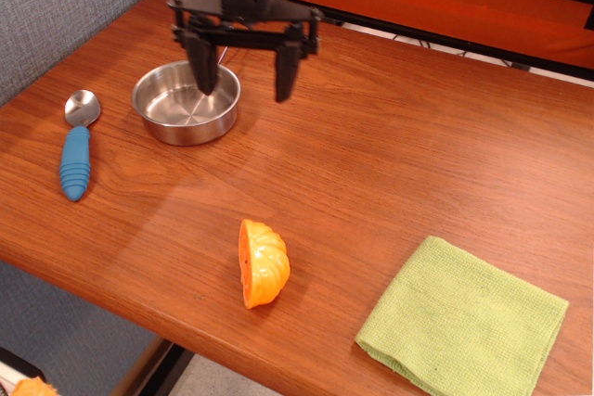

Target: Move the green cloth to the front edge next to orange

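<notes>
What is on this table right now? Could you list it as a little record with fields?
gripper: black gripper, jaws spread open, holding nothing, above the pan's right side
cloth: light green folded woven cloth, flat at the front edge, right of the orange
fruit: orange ribbed plastic half-fruit, near the front edge
pan: round steel pan, empty
spoon: blue-handled metal spoon, left of pan
</notes>
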`<action>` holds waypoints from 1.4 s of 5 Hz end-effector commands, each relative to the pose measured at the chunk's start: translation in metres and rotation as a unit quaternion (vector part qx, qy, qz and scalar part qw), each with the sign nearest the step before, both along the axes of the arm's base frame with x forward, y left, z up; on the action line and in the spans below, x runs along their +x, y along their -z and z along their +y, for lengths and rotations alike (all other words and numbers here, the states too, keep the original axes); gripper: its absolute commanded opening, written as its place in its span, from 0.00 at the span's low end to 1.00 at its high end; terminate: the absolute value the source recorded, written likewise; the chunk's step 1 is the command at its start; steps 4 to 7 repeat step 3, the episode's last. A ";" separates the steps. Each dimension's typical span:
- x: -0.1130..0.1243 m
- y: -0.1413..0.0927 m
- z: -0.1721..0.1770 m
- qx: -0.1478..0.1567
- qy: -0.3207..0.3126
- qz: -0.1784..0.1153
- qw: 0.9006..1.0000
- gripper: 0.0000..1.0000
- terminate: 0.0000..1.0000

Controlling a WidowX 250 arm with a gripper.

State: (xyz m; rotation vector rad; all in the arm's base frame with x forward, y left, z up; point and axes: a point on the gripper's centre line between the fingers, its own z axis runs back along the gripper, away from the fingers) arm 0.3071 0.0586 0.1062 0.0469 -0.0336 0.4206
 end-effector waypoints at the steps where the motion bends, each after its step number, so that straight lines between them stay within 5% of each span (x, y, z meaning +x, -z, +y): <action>1: -0.026 -0.037 0.007 -0.004 -0.008 -0.044 0.999 1.00 0.00; 2: -0.026 -0.037 0.007 -0.004 -0.008 -0.044 0.999 1.00 0.00; 3: -0.026 -0.037 0.007 -0.004 -0.008 -0.044 0.999 1.00 1.00; 7: -0.026 -0.037 0.007 -0.004 -0.008 -0.044 0.999 1.00 1.00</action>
